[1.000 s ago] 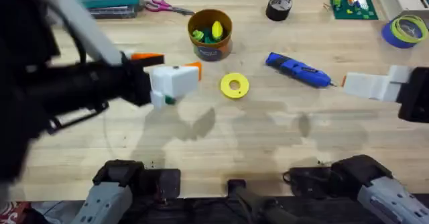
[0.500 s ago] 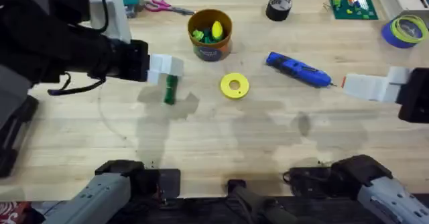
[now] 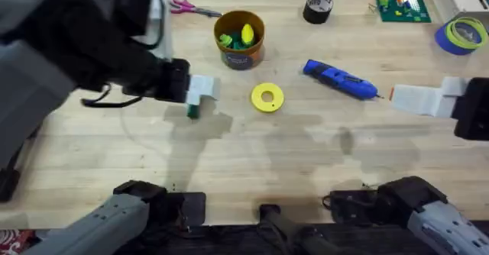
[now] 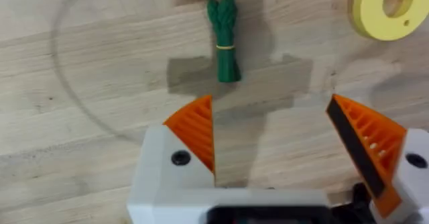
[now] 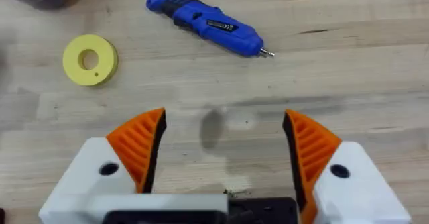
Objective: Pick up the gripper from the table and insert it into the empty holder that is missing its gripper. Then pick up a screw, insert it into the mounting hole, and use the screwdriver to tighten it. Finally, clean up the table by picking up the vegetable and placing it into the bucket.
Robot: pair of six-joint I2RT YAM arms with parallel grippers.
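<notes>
Green vegetable [image 4: 224, 39] flat on table; blue screwdriver [image 3: 339, 79] lying right of yellow bucket [image 3: 240, 40].

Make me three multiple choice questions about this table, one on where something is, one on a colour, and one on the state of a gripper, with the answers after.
1. Where does the vegetable lie?
A. On the bare table, ahead of the left gripper
B. Inside the bucket
C. On the yellow disc

2. What colour is the screwdriver?
A. Red
B. Blue
C. White

3. How does the right gripper stand?
A. Shut on the screwdriver
B. Shut on the disc
C. Open, holding nothing

Answers:
1 A: the left wrist view shows it flat on the wood beyond the open orange fingers.
2 B: its body is bright blue.
3 C: bare table shows between its spread fingers.
</notes>
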